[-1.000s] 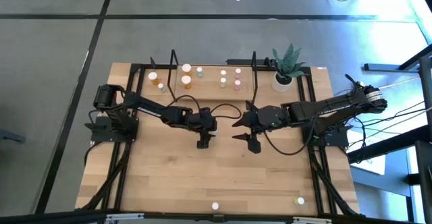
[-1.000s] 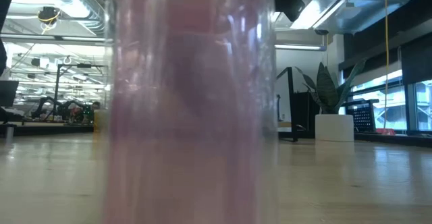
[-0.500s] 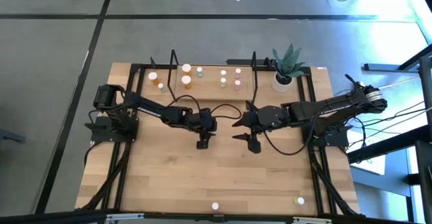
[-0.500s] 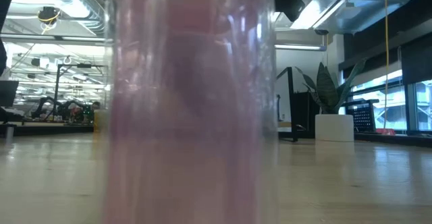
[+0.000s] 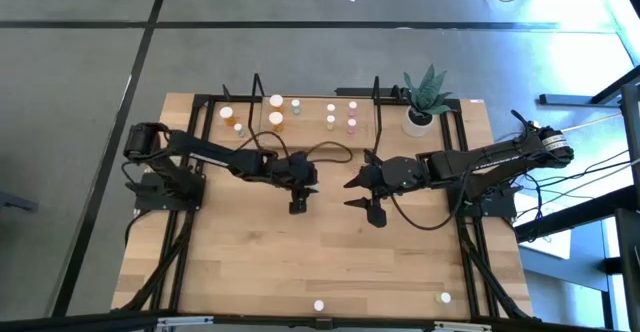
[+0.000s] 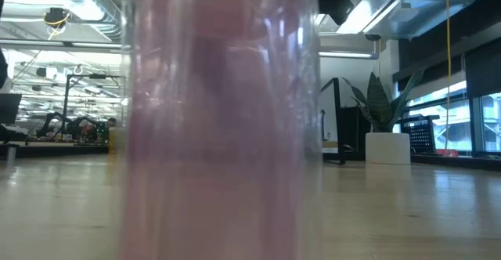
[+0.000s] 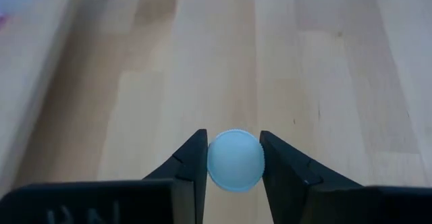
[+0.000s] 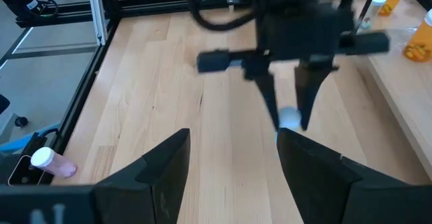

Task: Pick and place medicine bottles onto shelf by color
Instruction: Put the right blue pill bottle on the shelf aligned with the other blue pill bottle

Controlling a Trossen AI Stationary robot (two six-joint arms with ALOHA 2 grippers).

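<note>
Your left gripper (image 7: 233,158) pinches white-capped medicine bottle (image 7: 234,160) at table (image 5: 330,262) centre, short of shelf (image 5: 305,134). Right gripper (image 5: 352,191) spread, beside it. Grip sits on cap only; bottle could slip while held in the air.

Light is even and fairly bright over the bench (image 5: 330,262), with soft shadows beneath both arms. Bluish glare washes the overhead picture's right edge. At bench height, a pink bottle (image 6: 219,127) stands so near the lens that it is a blurred, translucent column streaked with reflections; ceiling lamps (image 6: 55,16) and bright windows (image 6: 470,95) glow behind. The left end effector (image 8: 290,119) looks motion-blurred from the right wrist.
</note>
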